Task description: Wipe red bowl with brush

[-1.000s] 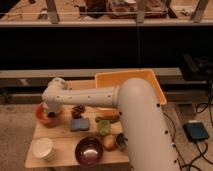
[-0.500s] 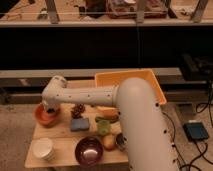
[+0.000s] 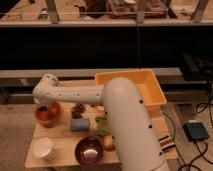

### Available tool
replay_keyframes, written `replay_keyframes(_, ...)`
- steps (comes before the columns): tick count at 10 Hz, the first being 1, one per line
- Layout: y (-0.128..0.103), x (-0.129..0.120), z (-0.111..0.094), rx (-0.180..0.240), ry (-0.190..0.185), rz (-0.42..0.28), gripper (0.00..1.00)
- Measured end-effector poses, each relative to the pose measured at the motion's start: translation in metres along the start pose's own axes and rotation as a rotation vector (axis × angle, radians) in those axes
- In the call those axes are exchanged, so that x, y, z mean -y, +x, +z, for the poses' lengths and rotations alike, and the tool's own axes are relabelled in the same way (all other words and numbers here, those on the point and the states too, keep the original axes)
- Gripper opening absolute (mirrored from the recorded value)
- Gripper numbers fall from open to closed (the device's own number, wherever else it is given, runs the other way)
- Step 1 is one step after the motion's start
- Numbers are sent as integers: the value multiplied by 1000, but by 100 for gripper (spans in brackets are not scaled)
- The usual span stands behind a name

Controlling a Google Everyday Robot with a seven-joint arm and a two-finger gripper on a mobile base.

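Note:
The red bowl sits at the back left of the small wooden table. My white arm reaches over the table from the lower right, and its wrist ends right above the bowl. The gripper points down into the bowl and is shut. A dark shape hangs there above the bowl's inside. I cannot tell the brush apart from the gripper there.
On the table stand a white cup stack, a dark maroon bowl, a blue-grey block, a pine cone, a green item and a yellowish fruit. An orange tray sits at the back right.
The wrist end of my arm has shifted slightly left and up over the red bowl. The bowl and the other things have stayed in place.

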Motion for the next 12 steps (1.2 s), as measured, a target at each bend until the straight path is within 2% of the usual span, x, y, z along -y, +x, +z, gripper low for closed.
replay_keyframes(3,-11,14,-2,19,16,-47,14)
replay_keyframes(6,-38,16,-3,58,16,-67,14)
replay_keyframes(9,-55,-4,-9,70,-2,-46,14)
replay_keyframes(12,-60,-31,-19,55,-29,4,14)
